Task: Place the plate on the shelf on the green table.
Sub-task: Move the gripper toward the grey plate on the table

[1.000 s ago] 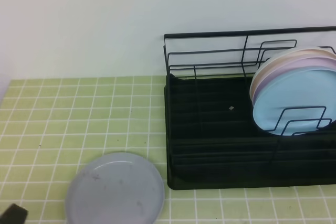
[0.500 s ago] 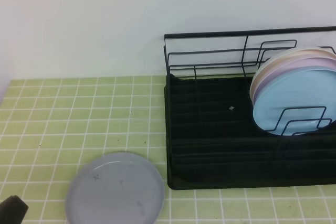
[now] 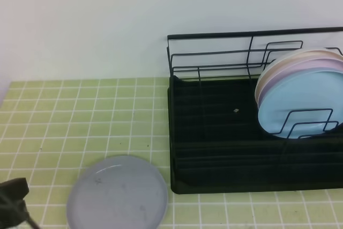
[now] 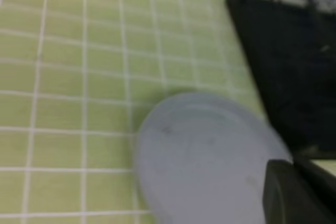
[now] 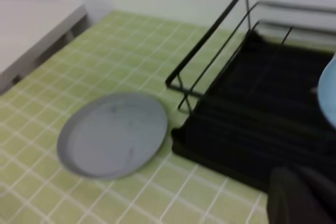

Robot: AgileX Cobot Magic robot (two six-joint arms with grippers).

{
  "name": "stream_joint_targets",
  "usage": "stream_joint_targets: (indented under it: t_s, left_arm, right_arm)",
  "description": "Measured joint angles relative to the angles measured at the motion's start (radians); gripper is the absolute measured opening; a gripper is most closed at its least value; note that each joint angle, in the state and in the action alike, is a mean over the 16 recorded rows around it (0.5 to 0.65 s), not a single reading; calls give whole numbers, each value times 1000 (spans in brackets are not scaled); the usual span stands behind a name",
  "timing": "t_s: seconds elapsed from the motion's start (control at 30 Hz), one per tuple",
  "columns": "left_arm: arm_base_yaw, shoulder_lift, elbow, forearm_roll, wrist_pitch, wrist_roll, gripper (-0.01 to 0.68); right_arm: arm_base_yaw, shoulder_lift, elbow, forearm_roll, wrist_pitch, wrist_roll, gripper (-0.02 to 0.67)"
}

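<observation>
The plate, round and pale grey with dark specks, lies flat on the green table just left of the shelf's front corner. The shelf is a black wire rack with a ribbed tray. In the left wrist view the plate sits below and ahead of my left gripper, a blurred dark shape that holds nothing. The dark end of my left arm shows at the bottom left, a little left of the plate. My right gripper hangs in front of the shelf, right of the plate, shut and empty.
A light blue plate and pink and cream ones behind it stand upright in the shelf's right end. The tall back rail runs along a white wall. A pale ledge borders the table's left side in the right wrist view.
The left arm's dark end has risen from the bottom left corner into view, coming closer to the plate. The plate and the shelf have stayed where they were.
</observation>
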Motion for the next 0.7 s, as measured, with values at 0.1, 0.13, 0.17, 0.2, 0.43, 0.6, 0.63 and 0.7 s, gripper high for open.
stream_joint_targets:
  t_s: [0.1,0.13,0.17,0.2,0.43,0.6,0.63,0.7]
  left_arm:
    - [0,104,-51,34,29,24,-3]
    - [0,139,-68,44,39,31,-3]
    - [0,174,-85,54,50,40,-3]
    - [0,209,-103,63,61,48,-3]
    - [0,452,-223,120,131,93,-3]
    - [0,623,-285,152,153,91,3]
    - [0,655,-295,157,154,89,8]
    - [0,714,-312,164,155,85,23]
  right_arm:
    - [0,42,0,-1,28,5,-2]
    - [0,57,-1,-2,37,7,-2]
    - [0,73,-1,-2,44,8,-2]
    - [0,88,-1,-2,50,10,-2]
    - [0,180,-2,8,80,16,-2]
    - [0,217,-2,19,108,16,-2]
    - [0,220,-2,22,114,15,-2]
    - [0,225,-2,27,127,15,-2]
